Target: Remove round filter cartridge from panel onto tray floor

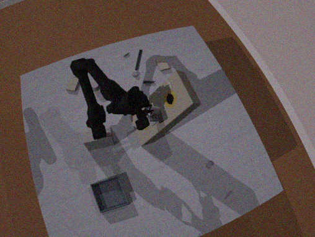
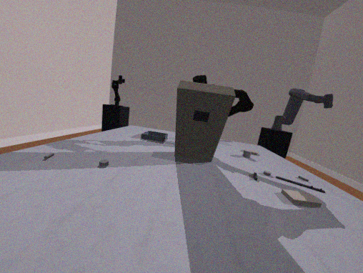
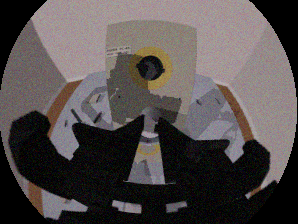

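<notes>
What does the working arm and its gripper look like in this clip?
The arm is matte black throughout, built of thick rounded links with bulkier joint housings. No cables, stripes or markings are visible at this resolution. The gripper is equally black: two broad, wedge-shaped fingers tapering to narrow tips on a wide curved body.
</notes>
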Controlling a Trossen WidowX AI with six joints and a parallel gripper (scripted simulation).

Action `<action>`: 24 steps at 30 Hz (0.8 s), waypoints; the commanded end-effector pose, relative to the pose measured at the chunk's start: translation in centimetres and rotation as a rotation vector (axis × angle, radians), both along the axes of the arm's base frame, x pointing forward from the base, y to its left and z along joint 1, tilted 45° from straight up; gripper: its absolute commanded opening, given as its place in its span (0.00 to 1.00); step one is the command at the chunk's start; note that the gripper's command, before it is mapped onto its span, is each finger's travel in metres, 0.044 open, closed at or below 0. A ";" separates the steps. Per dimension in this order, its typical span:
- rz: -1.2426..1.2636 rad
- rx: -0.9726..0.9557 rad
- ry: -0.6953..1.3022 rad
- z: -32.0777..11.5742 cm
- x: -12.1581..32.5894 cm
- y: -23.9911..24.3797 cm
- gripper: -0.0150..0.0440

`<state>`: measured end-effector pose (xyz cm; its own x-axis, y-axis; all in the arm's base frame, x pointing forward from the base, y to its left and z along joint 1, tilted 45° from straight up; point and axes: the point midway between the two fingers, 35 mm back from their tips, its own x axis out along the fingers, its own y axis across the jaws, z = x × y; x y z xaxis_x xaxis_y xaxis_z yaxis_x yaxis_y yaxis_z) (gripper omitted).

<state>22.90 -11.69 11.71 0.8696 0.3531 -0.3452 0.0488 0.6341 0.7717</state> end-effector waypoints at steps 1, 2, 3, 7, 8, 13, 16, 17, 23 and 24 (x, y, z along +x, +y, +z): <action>0.003 -0.005 -0.009 0.3 0.1 -0.1 0.42; 0.003 -0.005 -0.009 1.0 0.5 -0.8 0.42; 0.003 -0.005 -0.009 1.7 0.9 -1.5 0.42; 0.003 -0.005 -0.009 4.5 2.5 -4.2 0.42; 0.003 -0.005 -0.009 4.9 2.7 -4.6 0.42; 0.003 -0.007 -0.009 5.4 2.8 -5.1 0.51; 0.004 -0.012 -0.007 7.0 2.6 -6.8 0.64; 0.004 -0.013 -0.007 7.6 2.5 -7.4 0.69; 0.002 -0.018 -0.012 10.3 1.7 -9.9 0.96; 0.008 -0.019 -0.006 10.0 1.7 -9.7 0.91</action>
